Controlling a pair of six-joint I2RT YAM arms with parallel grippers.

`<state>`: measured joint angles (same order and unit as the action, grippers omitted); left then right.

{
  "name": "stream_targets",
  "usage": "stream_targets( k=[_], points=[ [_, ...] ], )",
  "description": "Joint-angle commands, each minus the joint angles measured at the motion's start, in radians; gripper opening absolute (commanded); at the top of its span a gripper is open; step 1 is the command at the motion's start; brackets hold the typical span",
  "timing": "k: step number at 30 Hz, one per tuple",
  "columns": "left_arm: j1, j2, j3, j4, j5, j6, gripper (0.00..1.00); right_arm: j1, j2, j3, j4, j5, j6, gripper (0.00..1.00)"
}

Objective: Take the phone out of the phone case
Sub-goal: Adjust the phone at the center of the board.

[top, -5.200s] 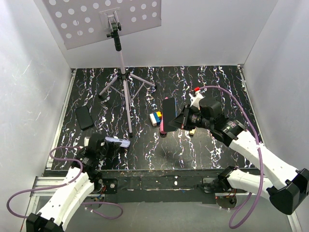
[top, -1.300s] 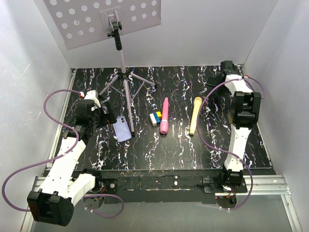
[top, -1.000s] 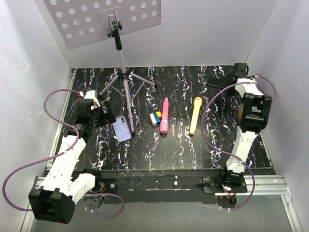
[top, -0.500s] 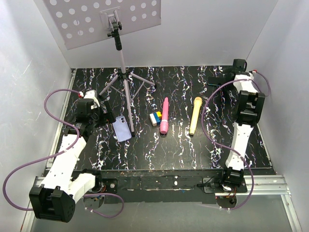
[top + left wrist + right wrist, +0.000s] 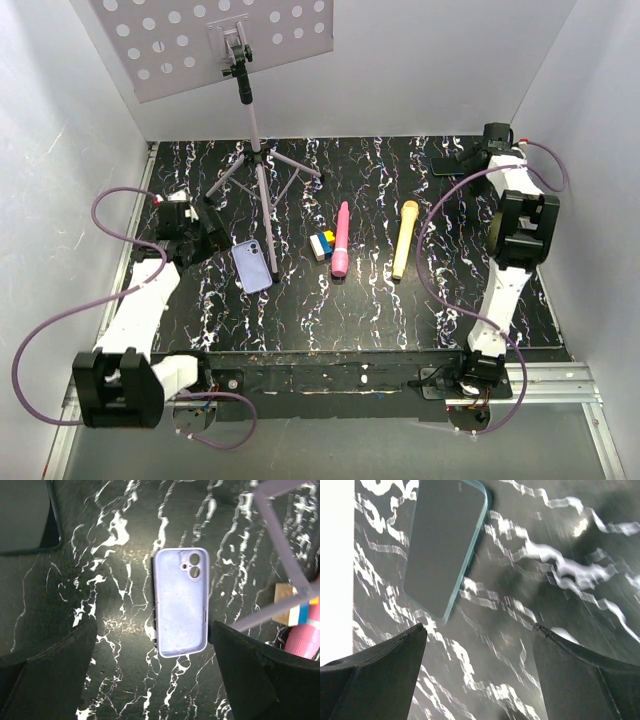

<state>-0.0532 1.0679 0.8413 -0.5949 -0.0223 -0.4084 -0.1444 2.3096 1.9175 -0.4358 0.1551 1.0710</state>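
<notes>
The phone case (image 5: 253, 266), a pale lavender shell, lies flat on the black marbled table (image 5: 300, 310) left of centre and looks empty. My left gripper (image 5: 207, 234) hovers just left of it, open. In the left wrist view the case (image 5: 181, 602) lies ahead between the spread fingers of my left gripper (image 5: 152, 630), untouched. The phone (image 5: 447, 165), dark and flat, rests at the back right corner. My right gripper (image 5: 470, 158) is open beside it. In the right wrist view the phone (image 5: 445, 545) lies beyond the fingers of my right gripper (image 5: 479, 626), apart from both.
A tripod stand (image 5: 256, 165) rises behind the case. A pink cylinder (image 5: 341, 238), a yellow microphone (image 5: 404, 240) and coloured blocks (image 5: 322, 243) lie mid-table. Another dark flat slab (image 5: 25, 515) lies left of the case. White walls close in on three sides.
My left arm has drawn back to the left, away from the case. My right gripper has moved across and down to the back right corner by the phone, its fingers now spread wide.
</notes>
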Motion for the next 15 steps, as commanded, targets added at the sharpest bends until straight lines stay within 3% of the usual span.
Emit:
stream_targets(
  k=[1,3,5,7,9,12,15],
  points=[
    [0.136,0.119,0.035,0.014,0.079,-0.168,0.98,0.078,-0.335,-0.203,0.034,0.041,-0.262,0.91],
    [0.190,0.156,0.042,0.015,0.069,-0.228,0.98,0.103,-0.471,-0.332,0.064,0.008,-0.337,0.90],
    [0.211,0.162,0.051,0.023,-0.038,-0.260,0.98,0.126,-0.611,-0.513,0.184,-0.118,-0.380,0.89],
    [0.220,0.176,0.082,0.033,-0.109,-0.250,0.98,0.144,-0.731,-0.651,0.284,-0.282,-0.437,0.90],
    [0.222,0.236,0.149,0.037,-0.134,-0.190,0.98,0.195,-0.829,-0.734,0.296,-0.337,-0.471,0.90],
    [0.239,0.415,0.321,-0.005,-0.157,-0.063,0.98,0.221,-0.952,-0.848,0.400,-0.521,-0.479,0.89],
    [0.300,0.617,0.473,-0.155,-0.036,-0.015,0.98,0.264,-1.058,-0.874,0.396,-0.597,-0.519,0.89]
  ],
)
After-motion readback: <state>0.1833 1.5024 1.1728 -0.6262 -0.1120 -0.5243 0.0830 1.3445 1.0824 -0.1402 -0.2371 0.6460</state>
